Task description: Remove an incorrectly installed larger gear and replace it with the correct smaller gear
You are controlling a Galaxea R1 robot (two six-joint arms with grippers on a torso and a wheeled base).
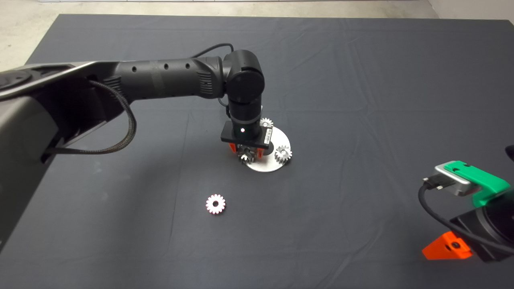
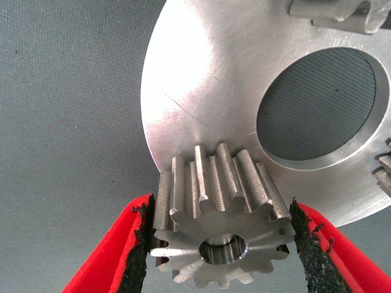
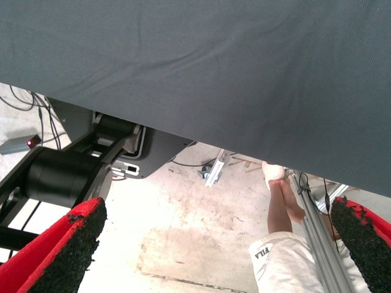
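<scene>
Left gripper (image 2: 223, 244): my pads press both sides of the larger gear (image 2: 223, 235), at the edge of the round steel plate (image 2: 208, 91).
Smaller gear (image 1: 215, 204): flat on the mat (image 1: 361, 80), apart from the plate.
Right gripper (image 3: 214, 256): parked at the mat's lower right edge, fingers spread wide, holding nothing.

Shiny steel larger gear (image 2: 223, 235); matt cloth mat (image 1: 361, 100).
</scene>
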